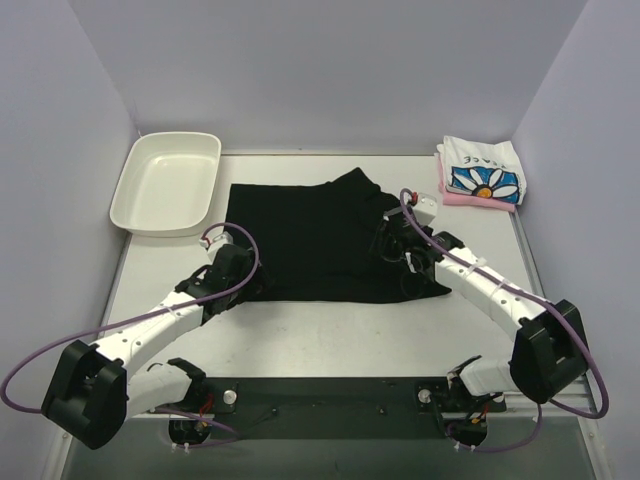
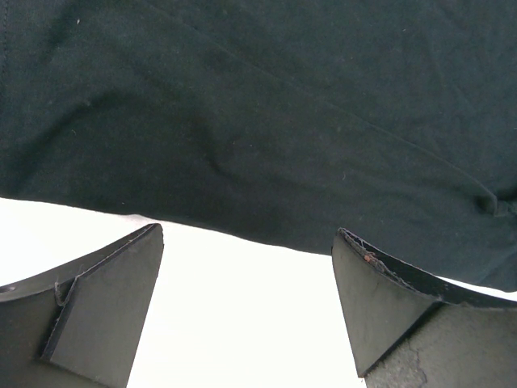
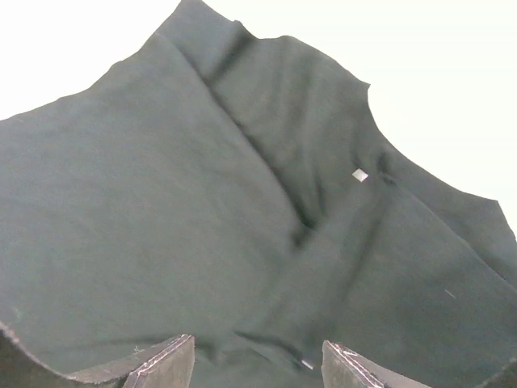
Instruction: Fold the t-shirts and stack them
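Here, the black shirt (image 1: 320, 240) is seen spread flat on the bench (image 1: 330, 335), its longer side running from one hand across to the other. Its near hem lies just ahead of the left hand (image 2: 249, 236), beyond the fingertips and not between them; bare bench is seen under that hand. The left hand is held wide open, and nothing is gripped by it. The right hand (image 3: 257, 362) is placed over the shirt's right part, with cloth directly beneath and ahead of it, and the collar with its white tag (image 3: 359, 174) further ahead. Its fingers are parted, moderately rather than fully, and no cloth is seen pinched between them; whether the tips rest on the fabric cannot be told. The daisy shirt (image 1: 483, 176) is stacked on the pink shirt (image 1: 462, 199), well beyond the right hand and off to its right. The next fold is judged to turn on the hem before the left hand, which is the nearer one to that edge; a short advance would be needed before closing.
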